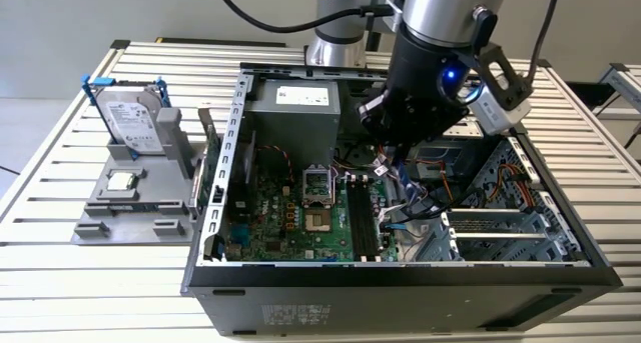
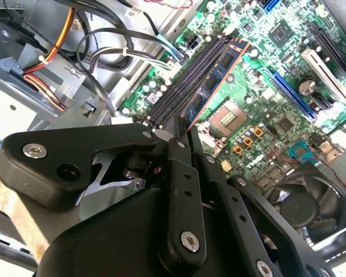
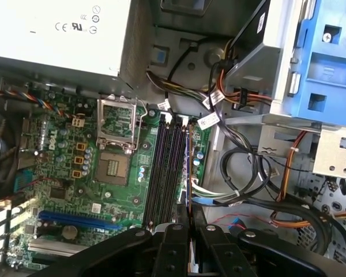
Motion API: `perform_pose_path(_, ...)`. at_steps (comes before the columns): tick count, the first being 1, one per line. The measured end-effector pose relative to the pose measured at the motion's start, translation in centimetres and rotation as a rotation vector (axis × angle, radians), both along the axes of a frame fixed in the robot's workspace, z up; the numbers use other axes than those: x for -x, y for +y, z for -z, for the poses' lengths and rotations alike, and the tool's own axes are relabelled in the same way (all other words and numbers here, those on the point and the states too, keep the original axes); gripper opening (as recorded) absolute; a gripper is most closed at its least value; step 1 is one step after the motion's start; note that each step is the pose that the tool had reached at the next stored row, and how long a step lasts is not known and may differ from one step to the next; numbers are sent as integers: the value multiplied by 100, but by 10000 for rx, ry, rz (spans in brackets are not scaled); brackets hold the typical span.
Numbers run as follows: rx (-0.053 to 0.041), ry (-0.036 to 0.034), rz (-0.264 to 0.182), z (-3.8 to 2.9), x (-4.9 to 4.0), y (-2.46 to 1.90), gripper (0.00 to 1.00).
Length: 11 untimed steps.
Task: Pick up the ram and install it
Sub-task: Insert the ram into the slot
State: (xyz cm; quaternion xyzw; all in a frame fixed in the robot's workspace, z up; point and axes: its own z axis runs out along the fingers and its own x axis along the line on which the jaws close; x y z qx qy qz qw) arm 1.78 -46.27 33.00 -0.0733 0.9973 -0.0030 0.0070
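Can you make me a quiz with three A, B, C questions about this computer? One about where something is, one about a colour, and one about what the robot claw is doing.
1. Where is the hard drive?
A. inside the computer case
B. on the grey stand beside the case
C. in the gripper

2. What colour are the hard drive's rails?
A. blue
B. red
C. yellow

3. What is the gripper doing?
A. hanging open, holding nothing
B. shut on the ram
C. shut on a cable

Answers:
1. B, it stands on the stand outside the case.
2. A, both rails look blue.
3. B, the ram sticks out from it over the memory slots.
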Motion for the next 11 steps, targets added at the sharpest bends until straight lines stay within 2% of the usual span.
perform_pose_path(11, 30, 0, 0, 56, 0, 0, 0)
